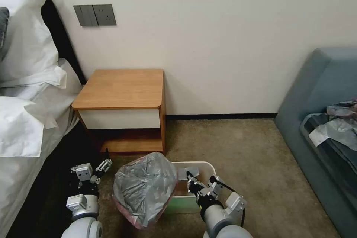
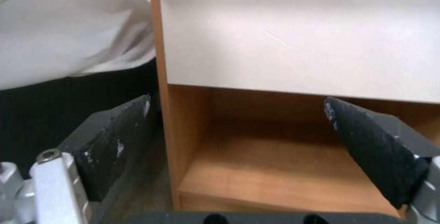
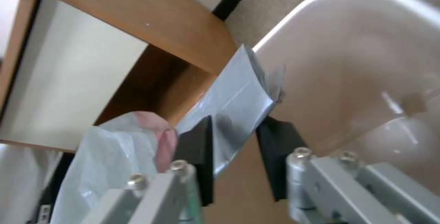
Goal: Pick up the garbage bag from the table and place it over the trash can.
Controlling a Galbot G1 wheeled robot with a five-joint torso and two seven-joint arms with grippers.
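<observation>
Gripping garbage bag (image 1: 147, 189), right tool (image 1: 192, 185) hides trash can (image 1: 204, 165) interior.

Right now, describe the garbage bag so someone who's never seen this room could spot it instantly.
Find the orange-brown nightstand against the wall beside the bed. On the carpet in front of it stands a cream trash can, and the garbage bag billows over its left end. The right gripper pinches a strip of it. It is wrinkly translucent grey plastic with a pinkish-red rim.
</observation>
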